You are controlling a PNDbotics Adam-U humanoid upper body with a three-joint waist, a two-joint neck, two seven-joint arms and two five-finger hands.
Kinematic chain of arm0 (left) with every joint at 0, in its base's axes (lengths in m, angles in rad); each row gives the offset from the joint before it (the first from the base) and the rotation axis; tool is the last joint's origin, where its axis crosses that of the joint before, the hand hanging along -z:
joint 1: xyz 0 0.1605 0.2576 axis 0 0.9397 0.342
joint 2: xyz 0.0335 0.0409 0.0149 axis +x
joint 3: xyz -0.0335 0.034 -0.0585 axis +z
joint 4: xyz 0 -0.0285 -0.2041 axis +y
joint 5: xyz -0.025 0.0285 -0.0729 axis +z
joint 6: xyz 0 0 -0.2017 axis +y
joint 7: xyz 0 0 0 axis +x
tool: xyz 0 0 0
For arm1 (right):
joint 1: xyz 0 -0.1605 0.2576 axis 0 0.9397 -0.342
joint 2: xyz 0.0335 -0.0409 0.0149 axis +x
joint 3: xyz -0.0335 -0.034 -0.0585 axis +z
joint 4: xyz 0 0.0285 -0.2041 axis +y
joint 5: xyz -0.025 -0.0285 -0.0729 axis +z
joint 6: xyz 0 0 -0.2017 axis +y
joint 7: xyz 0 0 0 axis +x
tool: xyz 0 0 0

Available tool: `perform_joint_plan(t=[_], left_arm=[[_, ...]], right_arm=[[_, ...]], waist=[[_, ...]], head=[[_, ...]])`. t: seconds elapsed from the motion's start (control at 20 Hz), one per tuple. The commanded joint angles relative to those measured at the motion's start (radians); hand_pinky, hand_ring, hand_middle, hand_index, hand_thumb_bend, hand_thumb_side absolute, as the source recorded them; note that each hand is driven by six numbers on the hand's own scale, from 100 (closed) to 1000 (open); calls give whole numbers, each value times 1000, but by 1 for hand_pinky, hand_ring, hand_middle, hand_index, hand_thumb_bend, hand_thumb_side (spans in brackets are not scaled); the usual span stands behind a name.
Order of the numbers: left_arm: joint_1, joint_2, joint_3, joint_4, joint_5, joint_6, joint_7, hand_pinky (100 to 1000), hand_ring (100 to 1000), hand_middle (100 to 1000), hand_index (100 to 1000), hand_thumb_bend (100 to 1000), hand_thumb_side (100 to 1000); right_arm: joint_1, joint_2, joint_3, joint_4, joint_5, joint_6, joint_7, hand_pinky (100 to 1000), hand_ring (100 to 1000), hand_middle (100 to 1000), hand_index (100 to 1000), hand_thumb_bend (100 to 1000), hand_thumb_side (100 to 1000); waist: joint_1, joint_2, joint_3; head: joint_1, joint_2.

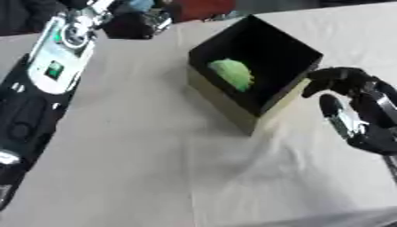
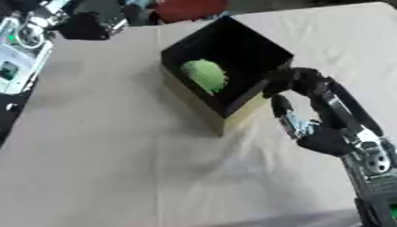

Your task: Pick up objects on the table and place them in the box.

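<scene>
A box (image 1: 232, 104) with tan outer walls and a black inside stands on the cloth-covered table, turned corner-on to me. A light green rounded object (image 1: 232, 74) lies inside it against the near-left wall. My right hand (image 2: 310, 95) hovers just off the box's right corner. Its fingers (image 2: 293, 77) bend over the rim and its thumb (image 2: 282, 110) stands apart below, with nothing between them. My left arm (image 1: 58, 53) comes in along the left edge. The left hand (image 2: 89, 22) is a dark shape at the far left of the table, well away from the box.
The beige tablecloth (image 1: 132, 168) lies wrinkled in front of and to the right of the box. Something red (image 2: 190, 9) and dark clutter sit beyond the table's far edge. The table's near edge shows at the lower right.
</scene>
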Motion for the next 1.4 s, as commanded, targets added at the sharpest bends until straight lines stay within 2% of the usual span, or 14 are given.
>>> perform_joint_plan(t=[0.05,0.25,0.5,0.9,1.4], left_arm=[[40,59,48,-93,79,46,16,691,565,569,776,270,648],[142,60,82,-137,117,80,29,693,564,568,781,261,681],[217,57,114,-145,126,109,35,696,563,568,783,252,718],[251,41,123,-125,130,121,36,698,562,568,784,248,737],[268,33,129,-112,131,125,40,698,561,567,783,241,745]], right_arm=[[-6,-21,-14,-20,6,1,-12,679,626,593,807,100,605],[1,-20,-23,-20,10,3,-21,678,625,592,807,100,607],[5,-23,-31,-22,15,4,-32,678,625,592,807,100,603],[11,-17,-41,-22,23,6,-45,678,625,592,808,100,604],[16,-13,-43,-21,26,6,-46,677,625,590,807,100,601]], waist=[[-7,-18,15],[-14,-16,32],[-25,-14,51],[-34,-12,49],[-30,-15,45]], head=[[-2,7],[3,15],[15,26],[24,38],[36,35]])
